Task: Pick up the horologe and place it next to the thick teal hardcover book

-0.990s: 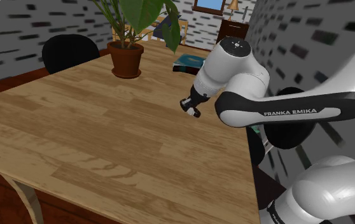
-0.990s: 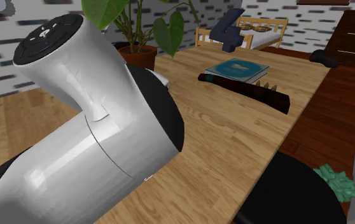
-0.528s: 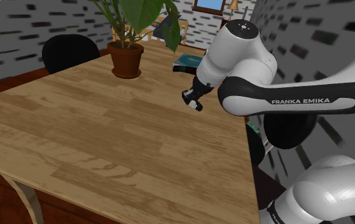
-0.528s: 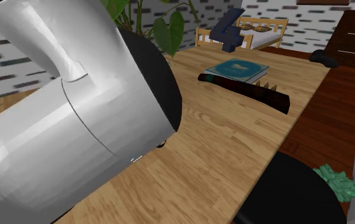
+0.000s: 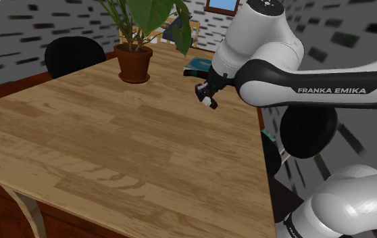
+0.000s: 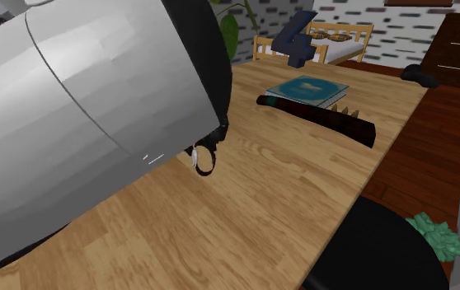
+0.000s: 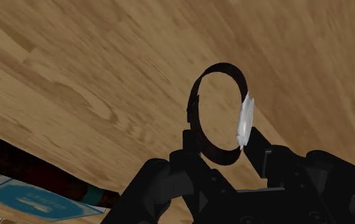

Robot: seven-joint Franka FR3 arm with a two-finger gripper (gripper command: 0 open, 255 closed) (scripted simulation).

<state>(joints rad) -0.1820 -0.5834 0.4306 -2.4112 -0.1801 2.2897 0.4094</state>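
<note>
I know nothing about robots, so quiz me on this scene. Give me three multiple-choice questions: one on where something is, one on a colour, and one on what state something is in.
1. Where does the teal book lie?
A. On the wooden table, beside a long dark object
B. On the floor
C. On a shelf

2. What colour is the strap of the watch?
A. Red
B. Yellow
C. Black

3. What is the gripper doing?
A. Hanging open and empty
B. Shut on the watch
C. Pressing down on the book

Answers:
1 A: the second exterior view shows the book on the tabletop next to the dark object.
2 C: the wrist view shows a black loop carrying a white face.
3 B: the two fingers clasp the strap between them.
</note>
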